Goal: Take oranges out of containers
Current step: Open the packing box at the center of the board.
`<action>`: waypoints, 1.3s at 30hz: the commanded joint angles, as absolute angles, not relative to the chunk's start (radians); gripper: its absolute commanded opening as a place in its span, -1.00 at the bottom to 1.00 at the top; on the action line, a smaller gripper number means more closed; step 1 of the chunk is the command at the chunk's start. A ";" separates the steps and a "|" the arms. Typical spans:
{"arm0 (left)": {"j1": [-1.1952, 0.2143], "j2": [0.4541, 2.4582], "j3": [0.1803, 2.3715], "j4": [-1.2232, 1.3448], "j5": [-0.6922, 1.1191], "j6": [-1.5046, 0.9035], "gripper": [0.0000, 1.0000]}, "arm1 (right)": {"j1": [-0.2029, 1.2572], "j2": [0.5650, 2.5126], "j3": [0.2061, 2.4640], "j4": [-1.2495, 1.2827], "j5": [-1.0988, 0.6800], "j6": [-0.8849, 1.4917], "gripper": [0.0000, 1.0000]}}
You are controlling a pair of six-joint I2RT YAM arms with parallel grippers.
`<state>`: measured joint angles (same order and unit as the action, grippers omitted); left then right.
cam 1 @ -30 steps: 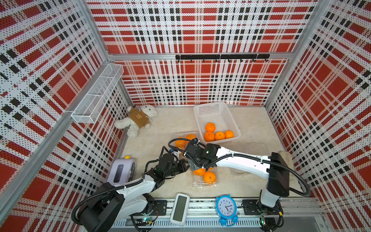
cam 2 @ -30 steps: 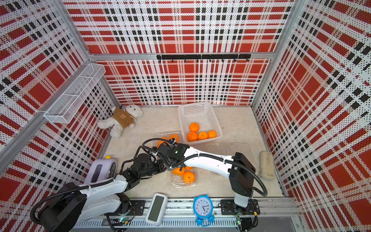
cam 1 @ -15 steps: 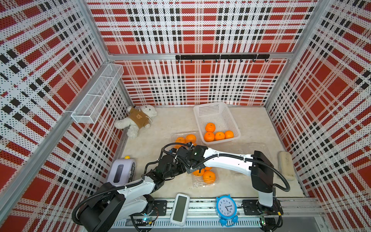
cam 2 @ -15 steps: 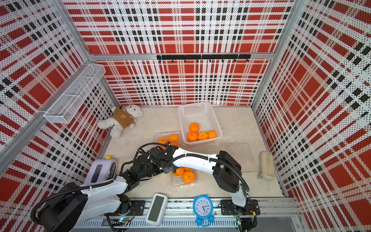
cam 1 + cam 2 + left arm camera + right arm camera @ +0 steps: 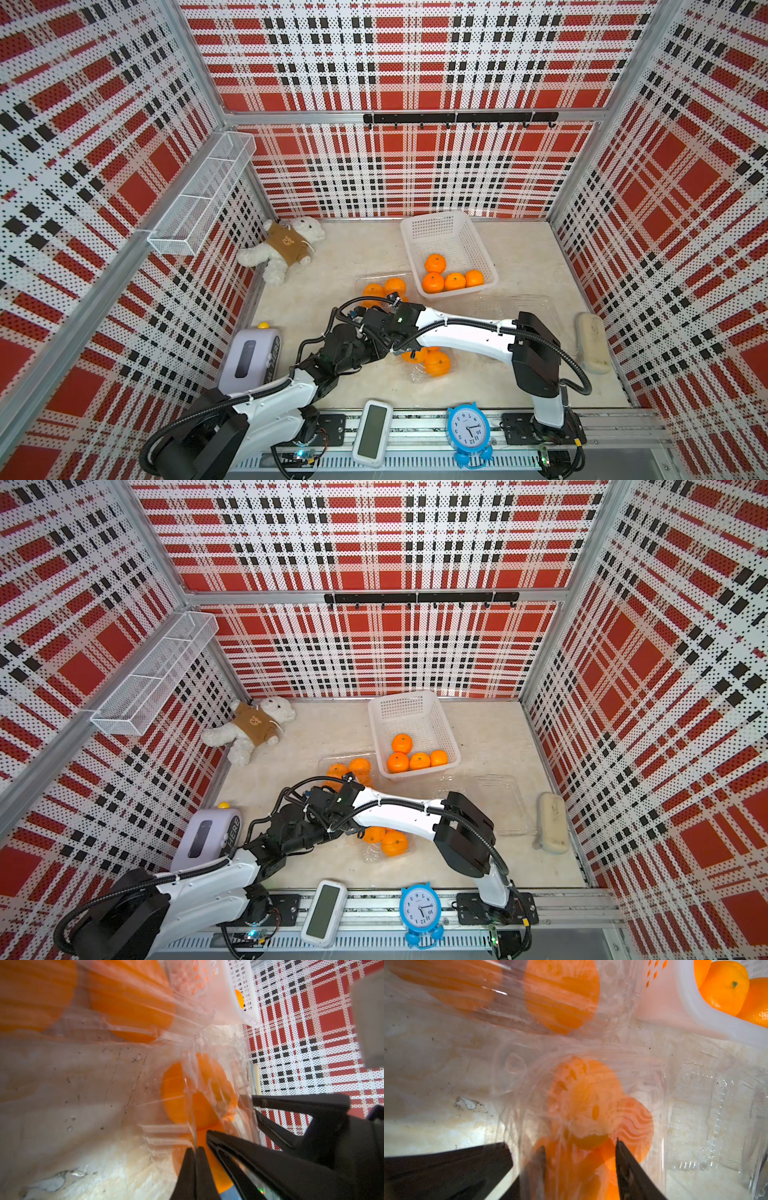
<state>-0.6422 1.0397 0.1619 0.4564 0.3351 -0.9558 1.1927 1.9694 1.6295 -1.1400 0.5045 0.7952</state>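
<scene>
**Both grippers at the near tray**

My left gripper (image 5: 195, 1151) has its fingers pressed together on the thin clear wall of the near tray (image 5: 661, 1118), pinching the plastic at its edge. My right gripper (image 5: 579, 1144) reaches into the same tray. Its fingers stand apart, one on each side of an orange (image 5: 583, 1167), and I cannot tell whether they press the fruit, since blurred plastic lies across that view.

In both top views the near tray sits toward the front of the table (image 5: 365, 249), partly under my right arm (image 5: 465, 336), with oranges (image 5: 437, 363) showing in it. A far tray (image 5: 359, 279), also holding oranges, lies behind it, just beside the white basket (image 5: 482, 249). The basket holds four oranges. An empty tray (image 5: 509, 808) lies to the right of the near one, in front of the basket.
</scene>
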 commanded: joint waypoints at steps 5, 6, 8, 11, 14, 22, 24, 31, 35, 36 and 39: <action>-0.648 1.090 0.155 0.447 0.288 -0.891 -1.00 | 1.180 1.902 1.656 -1.249 0.609 0.784 -0.13; -0.649 1.106 0.154 0.446 0.279 -0.883 -1.00 | 1.180 1.901 1.660 -1.268 0.623 0.775 -0.13; -0.648 1.141 0.152 0.448 0.272 -0.869 -1.00 | 1.175 1.902 1.666 -1.320 0.659 0.776 -0.13; -0.649 1.187 0.152 0.470 0.276 -0.862 -1.00 | 1.162 1.902 1.665 -1.383 0.692 0.781 -0.14; -0.651 1.224 0.160 0.492 0.289 -0.862 -1.00 | 1.149 1.888 1.668 -1.423 0.713 0.788 -0.14; -0.653 1.234 0.176 0.498 0.321 -0.867 -1.00 | 1.094 1.797 1.634 -1.488 0.733 0.789 0.07; -0.653 1.202 0.179 0.464 0.318 -0.862 -1.00 | 1.068 1.749 1.599 -1.507 0.732 0.793 0.31; -0.656 1.009 0.207 0.207 0.254 -0.799 -1.00 | 1.011 1.551 1.495 -1.538 0.726 0.823 0.79; -0.652 0.892 0.218 0.053 0.206 -0.773 -0.56 | 1.012 1.466 1.485 -1.514 0.688 0.839 0.83; -0.652 0.861 0.221 0.014 0.197 -0.770 -0.29 | 1.016 1.445 1.482 -1.483 0.663 0.832 0.84; -0.649 0.766 0.230 -0.092 0.170 -0.764 0.07 | 1.045 1.405 1.448 -1.316 0.551 0.788 0.86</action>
